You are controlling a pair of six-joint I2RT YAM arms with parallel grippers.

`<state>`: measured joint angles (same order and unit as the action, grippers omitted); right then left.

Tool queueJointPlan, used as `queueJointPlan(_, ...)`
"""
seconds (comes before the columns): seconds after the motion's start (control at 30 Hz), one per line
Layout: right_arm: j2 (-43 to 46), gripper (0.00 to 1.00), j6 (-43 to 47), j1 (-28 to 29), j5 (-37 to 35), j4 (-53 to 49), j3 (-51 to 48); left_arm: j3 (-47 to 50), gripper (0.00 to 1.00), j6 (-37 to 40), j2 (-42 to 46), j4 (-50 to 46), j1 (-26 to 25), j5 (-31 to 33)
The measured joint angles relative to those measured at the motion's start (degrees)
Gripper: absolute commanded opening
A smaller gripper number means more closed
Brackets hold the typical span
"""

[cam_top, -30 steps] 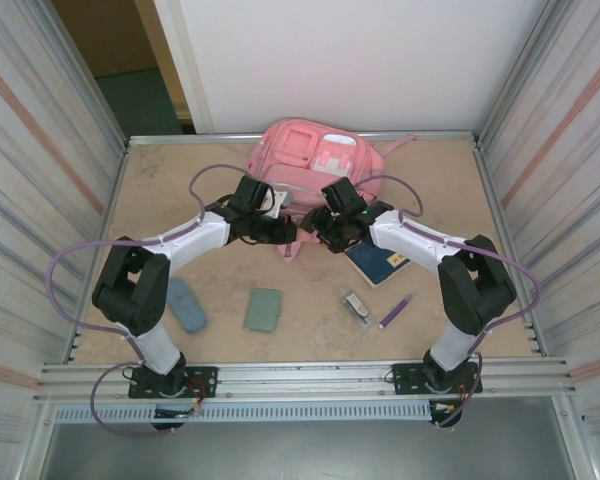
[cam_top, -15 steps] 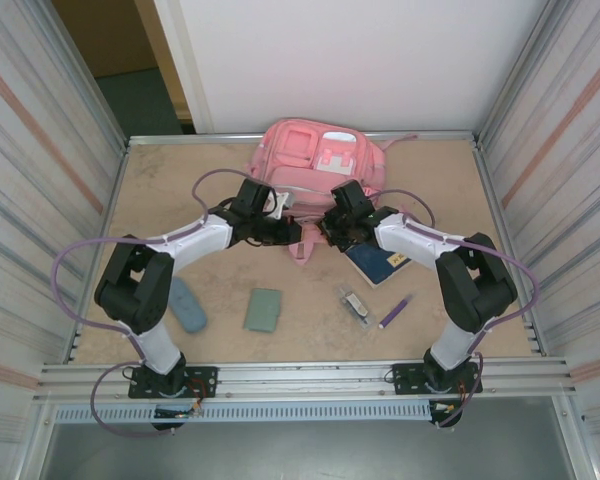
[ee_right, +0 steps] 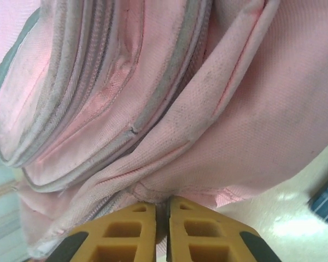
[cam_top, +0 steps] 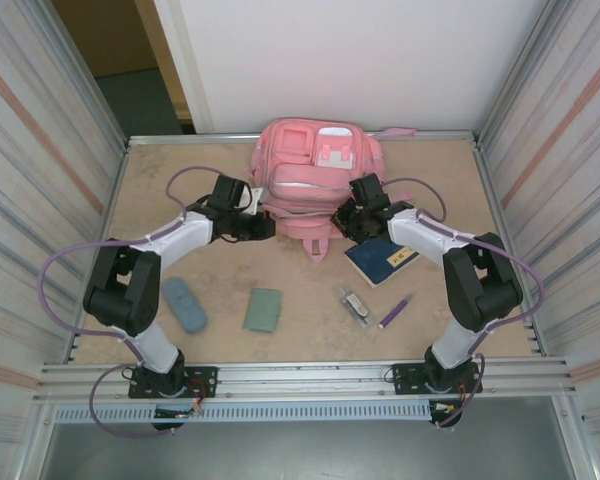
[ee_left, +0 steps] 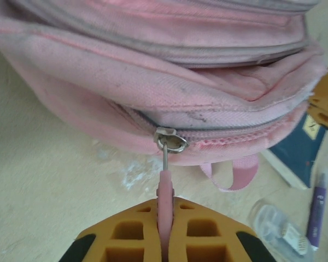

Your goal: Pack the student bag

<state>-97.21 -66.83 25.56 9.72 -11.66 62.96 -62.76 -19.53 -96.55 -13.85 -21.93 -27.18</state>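
Lying against the far edge of the sandy table (cam_top: 450, 185), the student bag (cam_top: 315, 175) is a plump pink fabric pack with pale patches on its pockets. Close up, we see a fine, grubby weave, grey zip tapes running in curved bands, and a looped pink webbing strap (ee_left: 249, 170) hanging from the lower seam.

The left wrist view gives us what the overhead one cannot. The left gripper (ee_left: 165, 210) has its orange fingers together, clamped on a flat pink zip pull (ee_left: 164, 188) that hooks by a metal ring to the slider (ee_left: 171, 143). The right wrist view shows the right gripper (ee_right: 162, 215) nearly closed against the bag's fabric.

From above, we see both arms meeting the bag's near side, one toward each corner. Just beside the bag lies a navy book (cam_top: 378, 258). Further out from the bag are a purple pen (cam_top: 395, 312), a small clear case (cam_top: 355, 303), a green rectangular wallet (cam_top: 264, 309) and a rounded blue-grey pouch (cam_top: 184, 304).
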Motion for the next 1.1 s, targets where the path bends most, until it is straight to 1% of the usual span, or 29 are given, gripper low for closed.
queueJointPlan(0.07, -1.86, 0.2, 4.35, -1.86, 1.09, 0.15, 1.81, -2.95, 0.0, -0.63, -1.46, -0.11, -0.5, -1.22)
queueJointPlan(0.2, -4.9, 0.34, 10.01, -7.48, 5.33, 0.96, 3.58, -8.41, 0.0, -1.27, -4.11, -0.87, -3.63, -1.49)
queueJointPlan(0.3, -4.61, 0.41, 12.07, -10.62, 6.82, -1.33, 3.78, -9.31, 0.0, -1.51, -4.11, -0.79, -7.19, -0.81)
queueJointPlan(0.4, -2.51, 0.5, 12.04, -12.63, 7.58, -5.42, 3.72, -9.35, 0.0, -1.92, -4.17, -0.9, -10.38, 0.09)
queueJointPlan(0.43, -1.18, 0.53, 11.82, -12.9, 7.45, -7.28, 3.72, -9.46, 0.0, -2.03, -4.28, -0.94, -11.32, 0.31)
queueJointPlan(0.57, 4.66, 0.56, 8.72, -11.47, 6.67, -13.49, 3.74, -10.36, 0.0, -2.16, -5.73, -0.83, -14.25, 1.14)
queueJointPlan(0.63, 7.39, 0.56, 5.7, -9.42, 5.99, -15.5, 3.76, -10.64, 0.0, -2.16, -6.86, -0.85, -15.39, 1.57)
queueJointPlan(0.7, 8.26, 0.56, 3.23, -7.28, 5.03, -16.33, 4.11, -11.21, 0.0, -2.16, -8.17, -0.81, -16.15, 1.62)
queueJointPlan(0.87, 5.79, 0.55, -2.38, -4.02, 4.0, -16.41, 4.46, -12.02, 0.0, -2.16, -9.03, -0.61, -17.05, 1.77)
queueJointPlan(0.93, 2.86, 0.5, -3.87, -3.61, 3.98, -16.28, 5.14, -12.15, 0.0, -2.14, -9.03, 0.07, -17.18, 1.79)
queueJointPlan(0.97, 1.36, 0.45, -4.35, -3.45, 4.02, -16.41, 5.86, -12.15, 0.0, -2.14, -9.03, 0.11, -17.22, 1.92)
queueJointPlan(1.03, -2.23, 0.29, -4.79, -3.28, 4.5, -16.39, 7.91, -12.13, 0.0, -2.1, -9.03, -0.17, -17.31, 2.95)
queueJointPlan(1.1, -4.22, 0.16, -4.96, -3.19, 5.09, -16.22, 8.94, -11.78, 0.0, -2.03, -9.03, -0.02, -17.14, 4.04)
